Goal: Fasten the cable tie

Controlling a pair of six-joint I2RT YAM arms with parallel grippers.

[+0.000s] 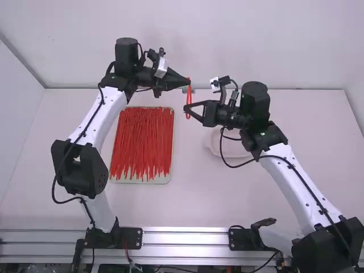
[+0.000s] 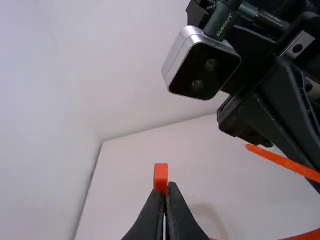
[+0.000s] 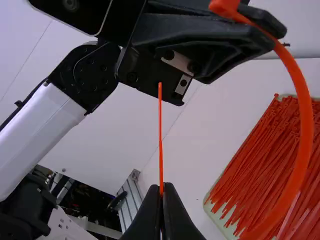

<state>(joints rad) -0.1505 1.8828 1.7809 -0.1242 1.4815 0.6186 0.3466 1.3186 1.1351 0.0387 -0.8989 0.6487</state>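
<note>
A red cable tie [image 1: 188, 102] hangs bent in a loop between my two grippers, above the table's far middle. My left gripper [image 1: 189, 83] is shut on its square head [image 2: 160, 178], which pokes out past the fingertips. My right gripper [image 1: 186, 108] is shut on the thin tail [image 3: 160, 140], which runs straight up from its fingers toward the left gripper. The curved band [image 3: 300, 150] arcs from the head round to the tail. The tail tip stands short of the head and apart from it.
A tray [image 1: 169, 177] full of many red cable ties [image 1: 143, 142] lies on the white table, left of the middle and below the grippers. A whitish object [image 1: 216, 145] sits under the right arm. The back wall stands close behind both grippers.
</note>
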